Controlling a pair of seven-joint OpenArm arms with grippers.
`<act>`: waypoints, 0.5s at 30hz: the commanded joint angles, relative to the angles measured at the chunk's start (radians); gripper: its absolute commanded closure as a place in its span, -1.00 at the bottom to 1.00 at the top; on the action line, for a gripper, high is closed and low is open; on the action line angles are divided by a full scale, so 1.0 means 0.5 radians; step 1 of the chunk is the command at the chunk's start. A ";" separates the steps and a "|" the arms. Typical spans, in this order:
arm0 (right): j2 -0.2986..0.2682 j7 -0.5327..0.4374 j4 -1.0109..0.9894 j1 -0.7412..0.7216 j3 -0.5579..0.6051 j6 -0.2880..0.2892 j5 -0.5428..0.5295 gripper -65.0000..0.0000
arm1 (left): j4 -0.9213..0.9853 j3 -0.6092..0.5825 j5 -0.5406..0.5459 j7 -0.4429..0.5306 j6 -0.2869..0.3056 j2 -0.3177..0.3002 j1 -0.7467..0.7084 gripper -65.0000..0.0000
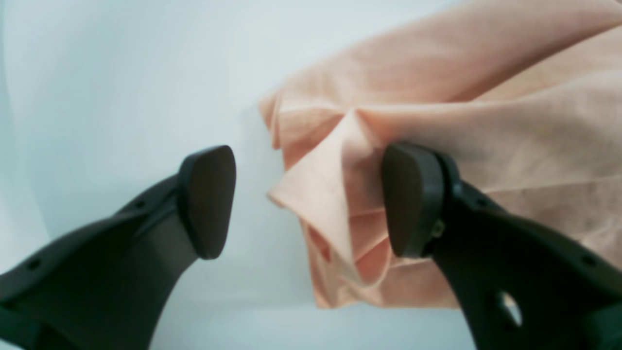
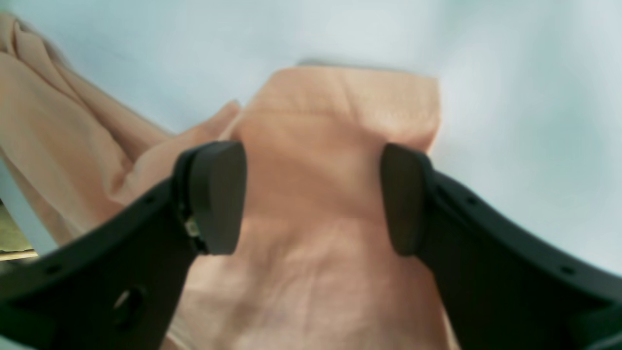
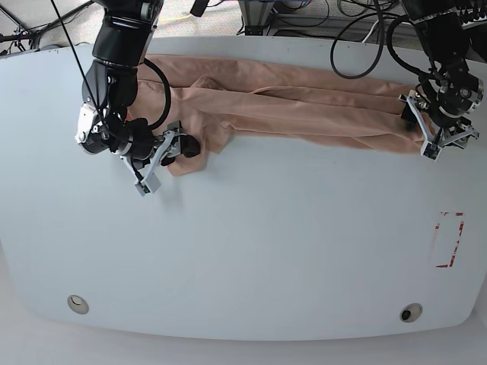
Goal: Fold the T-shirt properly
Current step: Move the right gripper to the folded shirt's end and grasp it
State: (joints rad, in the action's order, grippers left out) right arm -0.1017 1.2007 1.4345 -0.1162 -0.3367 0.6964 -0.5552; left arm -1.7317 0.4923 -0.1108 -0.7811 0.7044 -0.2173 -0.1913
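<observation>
The white table (image 3: 251, 251) is the largest thing I see: smooth and matte, with rounded corners, filling most of the base view. No brand or readable writing shows anywhere. There is only a red-outlined rectangular mark (image 3: 448, 239) at the right of the base view, plus two small round fittings (image 3: 77, 304) near the lower edge.

The T-shirt (image 3: 289, 99) lies across the upper part of the table as a long, bunched band running from upper left to the right edge. It is soft salmon-peach cloth with a fine matte weave, creased along its length in ridges. No emblem or collar can be made out in these views.

My right pincer (image 2: 311, 194) sits at the left of the base view. Its dark, rounded pads stand apart with a flat flap of the shirt lying between them, and nothing is clamped. My left pincer (image 1: 311, 199) is at the right end of the band, also spread wide. A folded, pointed corner of fabric sits in the gap close by one pad (image 1: 410, 199), while the other pad is over bare table.
</observation>
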 commanded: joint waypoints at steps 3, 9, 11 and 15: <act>-0.010 -0.040 0.011 -0.042 -0.003 0.003 -0.048 -0.15 | -0.036 0.020 0.005 0.029 -0.013 -0.033 0.019 -0.33; -0.019 -0.126 0.008 -0.045 0.003 0.003 -0.048 1.00 | -0.030 0.014 0.002 0.029 -0.013 -0.033 0.019 -0.33; -0.025 -0.126 0.023 -0.042 0.003 0.003 -0.048 1.00 | -0.030 0.014 0.002 0.029 -0.013 -0.030 0.019 -0.33; -0.025 -0.114 0.140 -0.036 -0.003 0.003 -0.057 1.00 | -0.030 0.014 0.002 0.029 -0.013 -0.030 0.019 -0.33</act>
State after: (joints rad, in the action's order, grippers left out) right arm -0.1036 1.1568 1.4433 -0.1131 -0.3347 0.6964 -0.5556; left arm -1.7313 0.4965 -0.1112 -0.7811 0.7044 -0.2195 -0.1909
